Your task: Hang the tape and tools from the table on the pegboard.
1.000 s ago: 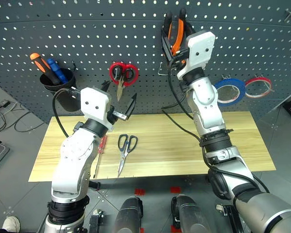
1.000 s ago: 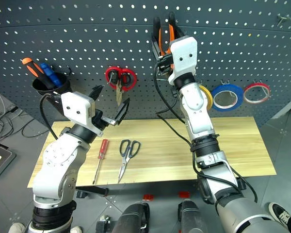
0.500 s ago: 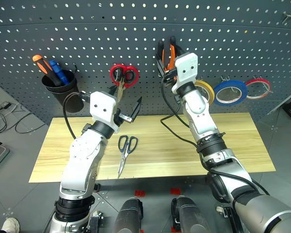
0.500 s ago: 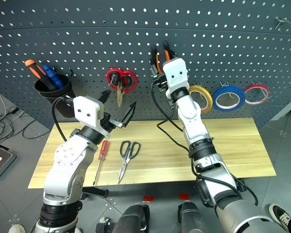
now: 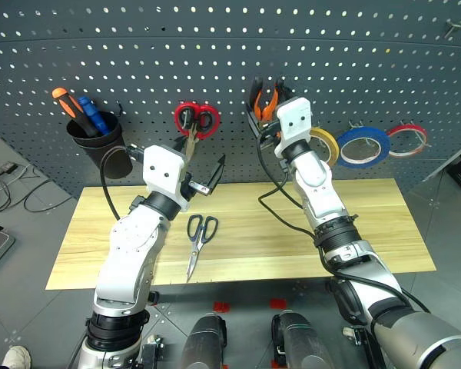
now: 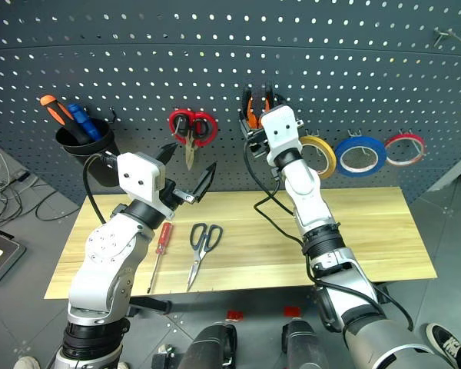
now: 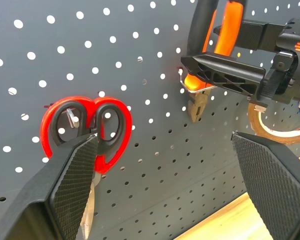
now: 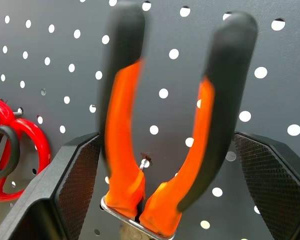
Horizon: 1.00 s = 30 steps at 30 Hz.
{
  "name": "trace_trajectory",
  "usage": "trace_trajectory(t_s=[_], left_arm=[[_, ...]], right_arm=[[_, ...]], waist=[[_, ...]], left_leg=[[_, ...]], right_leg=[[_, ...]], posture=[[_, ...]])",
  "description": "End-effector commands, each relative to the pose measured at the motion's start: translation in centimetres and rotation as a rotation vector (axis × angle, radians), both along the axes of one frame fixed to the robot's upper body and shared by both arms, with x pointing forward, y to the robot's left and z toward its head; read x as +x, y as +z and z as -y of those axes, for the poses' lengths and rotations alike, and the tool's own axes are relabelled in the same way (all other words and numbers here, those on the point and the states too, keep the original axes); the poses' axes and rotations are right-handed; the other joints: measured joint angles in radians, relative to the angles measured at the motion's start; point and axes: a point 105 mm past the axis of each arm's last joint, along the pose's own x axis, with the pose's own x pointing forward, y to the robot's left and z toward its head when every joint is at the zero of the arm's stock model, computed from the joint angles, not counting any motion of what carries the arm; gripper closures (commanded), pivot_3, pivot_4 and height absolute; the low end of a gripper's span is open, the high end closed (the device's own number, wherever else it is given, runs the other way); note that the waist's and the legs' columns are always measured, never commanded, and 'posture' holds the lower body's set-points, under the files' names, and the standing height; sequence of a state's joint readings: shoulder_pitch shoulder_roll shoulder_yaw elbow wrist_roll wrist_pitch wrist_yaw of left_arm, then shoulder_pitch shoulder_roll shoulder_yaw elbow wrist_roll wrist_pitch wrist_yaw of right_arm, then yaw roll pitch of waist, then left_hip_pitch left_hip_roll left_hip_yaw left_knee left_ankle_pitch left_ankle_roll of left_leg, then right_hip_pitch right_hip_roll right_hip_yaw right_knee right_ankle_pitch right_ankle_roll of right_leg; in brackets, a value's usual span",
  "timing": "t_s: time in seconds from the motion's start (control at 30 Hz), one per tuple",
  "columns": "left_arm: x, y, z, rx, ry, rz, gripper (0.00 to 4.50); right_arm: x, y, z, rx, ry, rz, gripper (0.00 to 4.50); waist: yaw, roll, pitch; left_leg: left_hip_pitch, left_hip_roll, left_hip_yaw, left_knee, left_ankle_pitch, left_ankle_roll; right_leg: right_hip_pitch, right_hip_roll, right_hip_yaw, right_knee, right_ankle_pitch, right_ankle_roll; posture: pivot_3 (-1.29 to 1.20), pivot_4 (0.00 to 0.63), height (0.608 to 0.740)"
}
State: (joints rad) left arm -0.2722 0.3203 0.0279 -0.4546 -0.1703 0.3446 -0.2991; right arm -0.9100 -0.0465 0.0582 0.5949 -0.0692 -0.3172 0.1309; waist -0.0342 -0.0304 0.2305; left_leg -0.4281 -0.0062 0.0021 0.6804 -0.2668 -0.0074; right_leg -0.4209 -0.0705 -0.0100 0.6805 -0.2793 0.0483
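So the right gripper (image 8: 155,165) is up at the pegboard (image 5: 138,46) with its fingers (image 8: 75,175) spread wide on either side of the pliers (image 8: 160,125), not squeezing them. The pliers sit handles-up with the orange-and-black grips splayed, resting in a small metal hook (image 8: 135,215) on the board; the wrist view shows a gap between each finger pad and the handles. The left gripper (image 5: 194,171) hangs above the table (image 5: 369,223) with its jaws wide apart too, holding nothing, pointed toward the board near the red-handled scissors (image 5: 194,123) hanging there. On the table, the dark-blue-handled scissors (image 6: 200,247) lie near the middle-left, blades toward the front edge, and the red-handled screwdriver (image 6: 159,249) lies just beside them on the left. Over on the right of the board hang a yellow tape ring (image 6: 320,155), then the blue tape (image 6: 359,155), then a thin red ring (image 6: 407,146), side by side. Far left there's a black cup (image 5: 96,138) with orange- and blue-handled tools (image 5: 81,110) sticking out.
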Motion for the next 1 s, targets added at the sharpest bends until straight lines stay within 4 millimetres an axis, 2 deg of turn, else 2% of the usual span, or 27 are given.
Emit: trace_trajectory(t_s=[0.03, 0.17, 0.3, 0.43, 0.57, 0.73, 0.83, 0.87, 0.93, 1.0], left_arm=[[-0.4, 0.7, 0.2, 0.006, -0.016, 0.03, 0.0], [-0.4, 0.6, 0.2, 0.007, -0.019, 0.027, 0.0], [-0.8, 0.2, 0.2, 0.005, -0.023, 0.012, 0.0], [-1.2, -1.0, -0.2, -0.009, -0.009, -0.042, 0.0], [-0.7, -3.7, -1.5, 0.005, 0.111, -0.158, 0.0], [-0.3, -7.1, -2.2, -0.004, 0.2, -0.319, 0.0], [0.0, -11.2, -2.8, -0.01, 0.288, -0.508, 0.0], [0.0, -12.1, -2.7, -0.007, 0.303, -0.547, 0.0], [-0.1, -13.2, -2.7, -0.001, 0.324, -0.601, 0.0], [-0.2, -14.3, -2.7, -0.004, 0.356, -0.662, 0.0]], right_arm=[[-0.8, 1.7, 0.8, 0.037, 0.022, 0.051, 0.04], [-1.5, 1.8, 1.4, 0.028, 0.057, 0.041, 0.04], [-3.2, 1.7, 1.9, -0.004, 0.149, 0.019, 0.04], [-5.4, 0.3, 1.6, -0.066, 0.32, -0.063, 0.04], [-7.9, -2.8, 1.9, -0.243, 0.477, -0.117, 0.04], [-9.8, -6.3, 2.4, -0.387, 0.601, -0.189, 0.04], [-11.7, -10.3, 2.6, -0.541, 0.732, -0.234, 0.04], [-12.1, -11.0, 2.7, -0.568, 0.761, -0.246, 0.04], [-12.5, -11.7, 2.6, -0.599, 0.796, -0.251, 0.04], [-12.9, -12.2, 2.4, -0.623, 0.837, -0.257, 0.04]], waist=[[0.0, 0.0, 0.0], [0.001, 0.0, 0.0], [0.001, 0.0, 0.0], [-0.001, 0.0, 0.0], [0.001, 0.0, 0.0], [-0.002, 0.001, 0.002], [-0.002, 0.004, 0.01], [-0.003, 0.004, 0.014], [-0.005, 0.004, 0.029], [-0.008, 0.004, 0.041]], left_leg=[[0.0, 0.0, 0.0, 0.0, 0.0, 0.0], [0.0, 0.0, 0.0, 0.0, 0.0, 0.0], [0.0, 0.0, 0.0, 0.0, 0.0, 0.0], [0.0, 0.0, -0.001, 0.0, 0.0, 0.001], [0.0, 0.0, -0.001, 0.0, -0.001, 0.002], [0.001, 0.0, -0.001, 0.001, -0.004, 0.008], [0.002, 0.0, -0.001, 0.001, -0.005, 0.009], [0.004, 0.0, -0.001, 0.001, -0.006, 0.01], [0.013, 0.0, -0.001, 0.001, -0.007, 0.013], [0.013, 0.0, -0.001, 0.001, -0.007, 0.013]], right_leg=[[0.0, 0.0, 0.0, 0.0, 0.0, 0.0], [0.0, 0.0, 0.0, 0.0, 0.0, 0.0], [0.0, 0.0, 0.0, 0.0, 0.0, 0.0], [0.0, 0.0, 0.0, 0.0, 0.0, 0.0], [0.001, 0.0, 0.0, -0.001, 0.0, 0.0], [0.002, 0.0, 0.0, -0.001, 0.0, 0.0], [0.004, 0.0, 0.0, -0.001, 0.0, 0.0], [0.007, 0.0, 0.0, -0.003, 0.0, 0.0], [0.015, -0.001, 0.0, -0.004, -0.001, -0.002], [0.015, -0.001, 0.0, -0.003, -0.001, -0.002]], posture=[[-0.04, 0.197, 0.74], [-0.05, 0.2, 0.74], [-0.07, 0.209, 0.74], [-0.07, 0.223, 0.74], [-0.08, 0.244, 0.74], [-0.09, 0.274, 0.74], [-0.1, 0.299, 0.74], [-0.1, 0.309, 0.74], [-0.1, 0.327, 0.74], [-0.11, 0.346, 0.74]])
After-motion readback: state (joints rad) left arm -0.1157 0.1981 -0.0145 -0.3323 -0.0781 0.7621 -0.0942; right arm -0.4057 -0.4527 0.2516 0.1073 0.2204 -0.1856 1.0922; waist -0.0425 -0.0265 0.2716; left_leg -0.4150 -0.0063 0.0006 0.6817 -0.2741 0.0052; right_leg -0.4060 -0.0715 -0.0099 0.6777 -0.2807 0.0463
